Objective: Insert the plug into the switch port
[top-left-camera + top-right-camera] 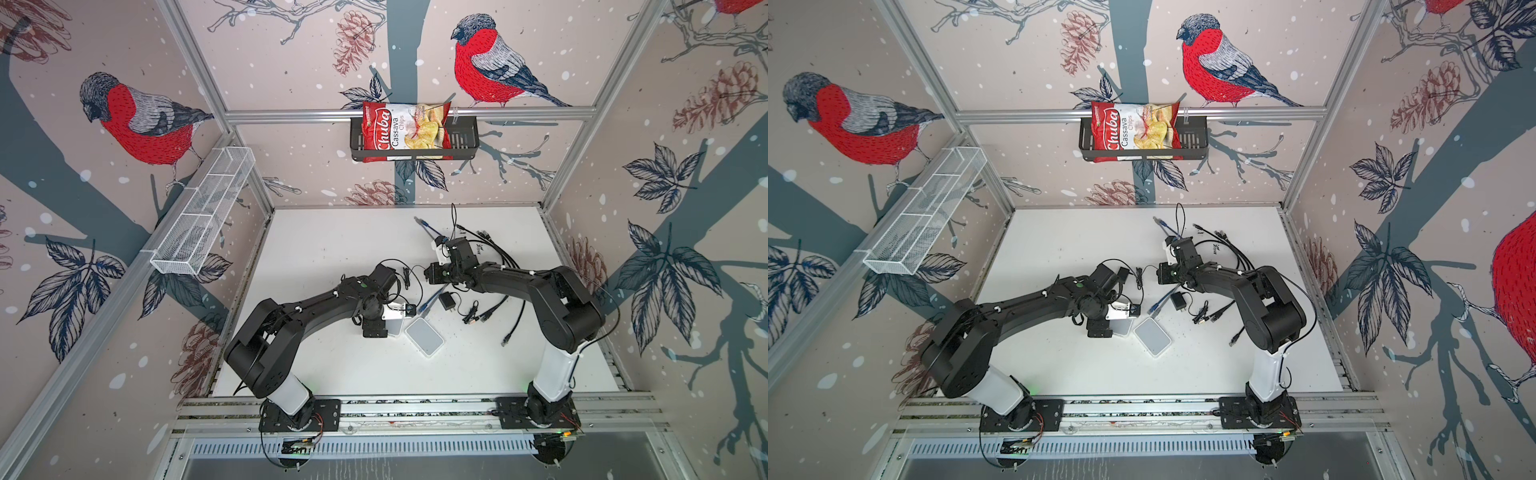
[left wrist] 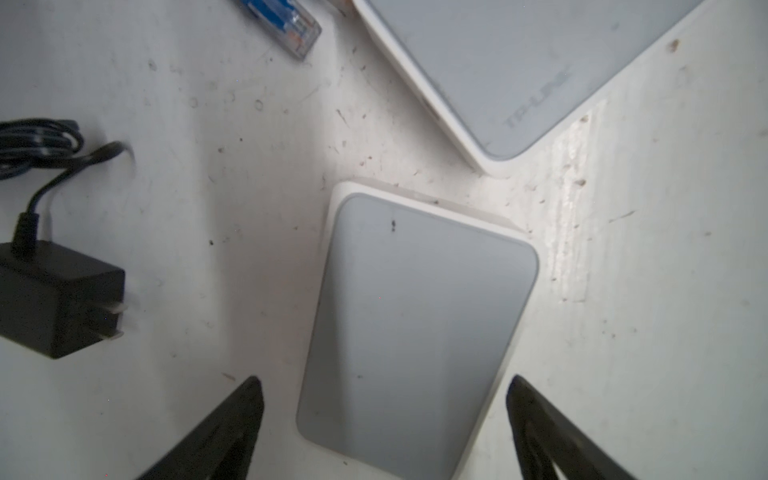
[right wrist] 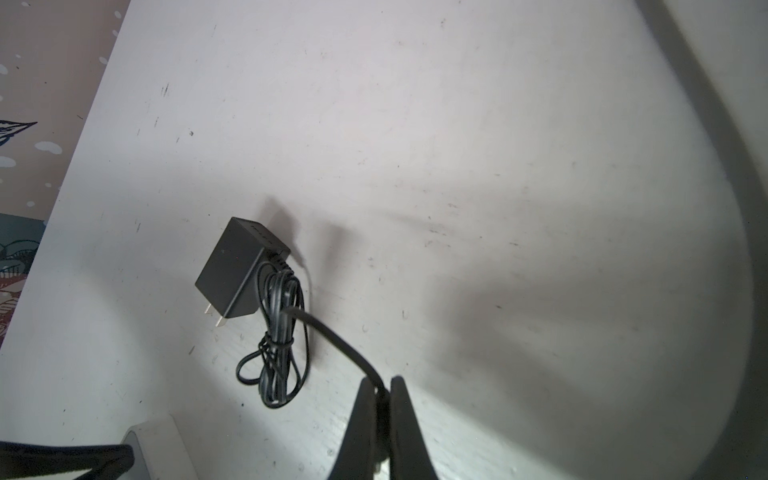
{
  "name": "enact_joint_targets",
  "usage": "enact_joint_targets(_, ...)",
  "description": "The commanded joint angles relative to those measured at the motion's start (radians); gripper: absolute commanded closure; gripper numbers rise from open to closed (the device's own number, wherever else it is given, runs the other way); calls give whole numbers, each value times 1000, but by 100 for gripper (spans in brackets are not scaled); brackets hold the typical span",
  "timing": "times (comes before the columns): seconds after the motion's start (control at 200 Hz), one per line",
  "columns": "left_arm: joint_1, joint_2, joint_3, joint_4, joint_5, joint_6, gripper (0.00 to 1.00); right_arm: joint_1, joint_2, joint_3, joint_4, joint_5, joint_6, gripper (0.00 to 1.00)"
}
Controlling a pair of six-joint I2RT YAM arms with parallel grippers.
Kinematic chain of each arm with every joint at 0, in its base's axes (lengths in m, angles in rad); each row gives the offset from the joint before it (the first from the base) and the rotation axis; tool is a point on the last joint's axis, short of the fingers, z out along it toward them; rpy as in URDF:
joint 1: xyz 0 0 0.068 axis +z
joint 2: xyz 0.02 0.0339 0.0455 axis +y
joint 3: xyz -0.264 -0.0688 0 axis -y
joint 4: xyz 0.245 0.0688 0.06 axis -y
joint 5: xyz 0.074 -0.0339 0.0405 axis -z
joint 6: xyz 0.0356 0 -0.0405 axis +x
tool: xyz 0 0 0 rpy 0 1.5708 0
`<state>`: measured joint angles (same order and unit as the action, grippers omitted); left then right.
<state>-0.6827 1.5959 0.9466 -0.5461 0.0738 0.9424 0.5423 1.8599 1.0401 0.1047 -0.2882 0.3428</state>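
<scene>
**While the left hand (image 2: 384, 380) straddles the small switch (image 2: 415, 324), the right hand (image 3: 384, 384) pinches a black cable (image 3: 332, 336) close by**

Where the two arms meet over the middle of the counter (image 1: 324, 249), two switches lie near each other without touching. The big switch (image 1: 424, 341) sits askew, and the small switch is half hidden under the left wrist in both top views.

In the left wrist view, the small switch's long axis runs straight out from the left hand. That hand's fingers (image 2: 241, 415) are spread wide on either side of the near end, clear of it. I judge the coming move to be a squeeze across the short width to steady the switch. No port shows in any view, so I cannot tell which edge carries them.

An adapter (image 3: 232, 270) with a bundled lead lies just beyond the small switch. The right hand hangs above it, fingers pressed together on the black cable, which runs toward that bundle. The cable's end is hidden between the fingers, so I cannot tell whether the plug itself is held. A corner of the small switch shows at the edge of the right wrist view, so the right hand is near enough to bring the plug in.

A blue plug (image 2: 291, 25) lies loose near the big switch and could be nudged. More cables (image 1: 490, 253) sprawl behind the right arm, well apart.
</scene>
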Motion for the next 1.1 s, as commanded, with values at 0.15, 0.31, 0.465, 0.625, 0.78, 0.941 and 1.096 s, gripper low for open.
enact_joint_targets(0.15,8,56,46,-80,57,36,11,-7,10,3,27,-20,10,94)
enact_joint_targets(0.31,16,90,76,-90,59,36,12,-9,13,2,29,-23,8,94)
enact_joint_targets(0.465,16,116,90,-83,58,19,15,-12,20,6,26,-31,7,94)
enact_joint_targets(0.625,15,119,80,-65,60,22,18,-14,28,13,22,-31,5,94)
enact_joint_targets(0.78,13,136,82,-63,35,24,21,-15,36,18,18,-37,4,93)
enact_joint_targets(0.941,12,143,87,-64,31,22,21,-16,40,20,18,-43,2,93)
enact_joint_targets(1.096,10,147,89,-68,38,15,22,-16,41,21,19,-45,2,93)
